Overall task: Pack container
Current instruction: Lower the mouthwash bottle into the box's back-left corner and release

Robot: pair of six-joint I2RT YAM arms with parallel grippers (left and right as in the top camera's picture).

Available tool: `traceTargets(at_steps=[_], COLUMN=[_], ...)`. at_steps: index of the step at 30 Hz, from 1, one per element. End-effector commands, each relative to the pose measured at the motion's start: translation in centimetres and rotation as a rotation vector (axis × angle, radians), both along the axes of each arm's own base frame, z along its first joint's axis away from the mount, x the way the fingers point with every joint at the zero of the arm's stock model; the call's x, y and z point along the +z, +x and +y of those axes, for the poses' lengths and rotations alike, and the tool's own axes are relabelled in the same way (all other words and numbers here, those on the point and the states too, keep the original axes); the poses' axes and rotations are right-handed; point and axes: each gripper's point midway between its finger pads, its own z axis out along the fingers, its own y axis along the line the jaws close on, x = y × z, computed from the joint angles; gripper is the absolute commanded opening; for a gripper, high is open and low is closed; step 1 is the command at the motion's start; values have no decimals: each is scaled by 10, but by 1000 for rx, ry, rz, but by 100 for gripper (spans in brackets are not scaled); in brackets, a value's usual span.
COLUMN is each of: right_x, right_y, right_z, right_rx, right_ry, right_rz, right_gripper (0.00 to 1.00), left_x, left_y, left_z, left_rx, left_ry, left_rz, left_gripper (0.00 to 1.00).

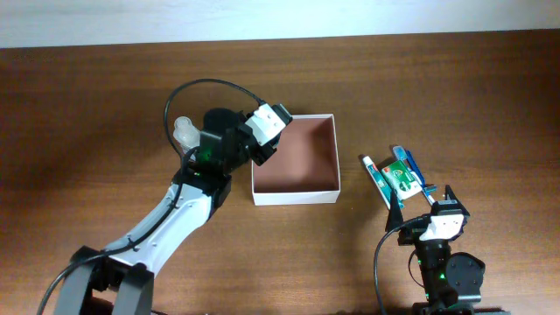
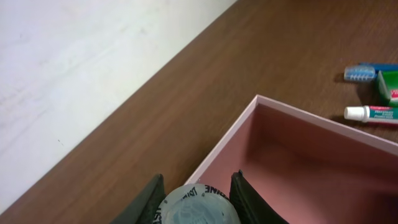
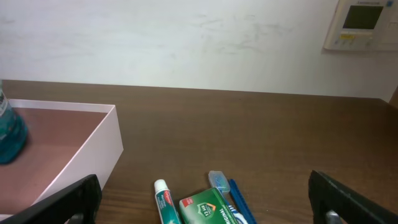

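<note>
Container on brown wooden table, white wall

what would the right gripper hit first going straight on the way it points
Likely the small green cardboard box, dead ahead of the open right gripper, between a white toothpaste tube and blue toothbrush; height unclear, it may pass over.

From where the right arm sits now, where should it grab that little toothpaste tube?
Probably from straight above, with the right pincer closing across the toothpaste tube at its narrow width, near the white cap. The tube lies flat, so only its long sides offer a hold. The green box lies close beside it, which leaves the most room at the cap end.
</note>
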Motion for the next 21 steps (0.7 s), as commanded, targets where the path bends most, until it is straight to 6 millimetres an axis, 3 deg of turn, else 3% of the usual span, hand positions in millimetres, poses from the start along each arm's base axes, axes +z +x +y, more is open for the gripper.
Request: traceTargets(at_steps=[1,12,21], right_x=[-1,-1,-1], right_y=[0,0,0], right_z=[4,4,4], right_rx=[18,18,18], right_ry=[1,1,1], right_rz=[0,0,0], right_gripper=[98,99,98], left_x=[9,8,10], left_y=[6,11,4], left_z=[3,16,7], left_rx=[-1,25,-22], left_ry=[10,-16,-70], left_rz=[-50,-22,18], left_gripper=[9,9,7])
